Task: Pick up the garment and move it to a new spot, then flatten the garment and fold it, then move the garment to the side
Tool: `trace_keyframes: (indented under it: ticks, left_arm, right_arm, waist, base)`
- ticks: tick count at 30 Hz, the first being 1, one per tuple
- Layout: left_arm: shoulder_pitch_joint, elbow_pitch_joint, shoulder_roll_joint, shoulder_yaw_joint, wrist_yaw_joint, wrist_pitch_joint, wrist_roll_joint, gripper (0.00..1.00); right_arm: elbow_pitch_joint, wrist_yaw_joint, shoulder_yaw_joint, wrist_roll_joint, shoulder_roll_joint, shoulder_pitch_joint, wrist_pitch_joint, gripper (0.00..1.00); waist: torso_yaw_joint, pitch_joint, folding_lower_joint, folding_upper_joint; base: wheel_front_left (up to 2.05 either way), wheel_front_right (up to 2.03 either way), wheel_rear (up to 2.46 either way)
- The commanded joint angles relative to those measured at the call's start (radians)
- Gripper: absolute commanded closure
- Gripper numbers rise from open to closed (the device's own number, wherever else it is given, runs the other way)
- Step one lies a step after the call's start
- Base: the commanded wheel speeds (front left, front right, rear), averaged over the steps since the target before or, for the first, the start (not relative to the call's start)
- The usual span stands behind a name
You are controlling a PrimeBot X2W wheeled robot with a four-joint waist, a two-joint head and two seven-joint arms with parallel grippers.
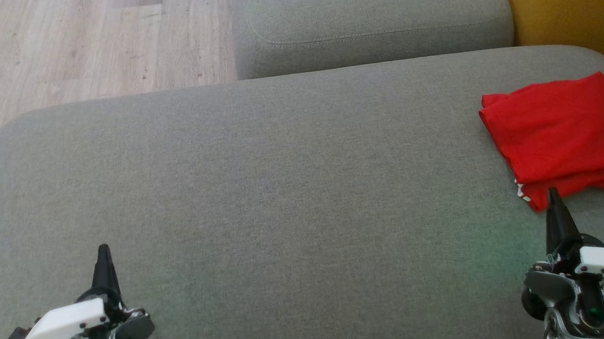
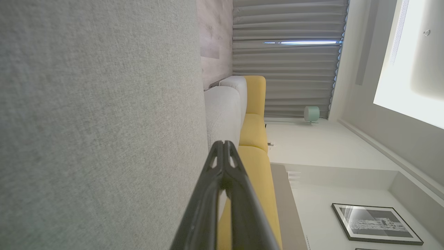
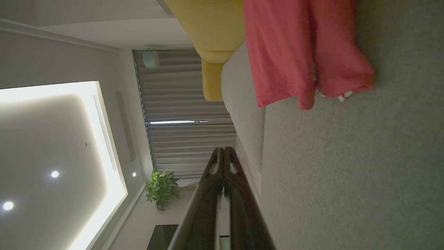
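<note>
Find red garment folded compact at far right edge of grey cushion; looks set aside on purpose, away from the working middle. Read left gripper and right gripper as pinched fully together, holding nothing, right tip just short of cloth. Judge task near done.

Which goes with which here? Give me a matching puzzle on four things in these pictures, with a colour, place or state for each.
Things:
1. garment
2. left tool
3. floor
4. cushion

Descriptions:
a. grey fabric
b. pale wood
c. red, folded, far right
d. shut, lower left

Pairs: 1-c, 2-d, 3-b, 4-a.
</note>
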Motion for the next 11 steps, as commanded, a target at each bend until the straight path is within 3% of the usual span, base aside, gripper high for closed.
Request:
trace_keyframes:
  ticks: [1,11]
  left_arm:
    - [-0.049,-0.028,0.006,0.035,-0.007,0.005,0.011,1.0]
    - [-0.049,-0.028,0.005,0.036,-0.007,0.006,0.013,1.0]
  right_arm:
    - [-0.032,-0.001,0.016,-0.007,-0.003,-0.047,0.005,1.0]
    - [-0.032,-0.001,0.015,-0.008,-0.002,-0.047,0.007,1.0]
  waist:
    - [0.0,0.0,0.0,0.0]
    - [0.0,0.0,0.0,0.0]
  base:
    - [0.0,0.0,0.0]
    - [0.0,0.0,0.0]
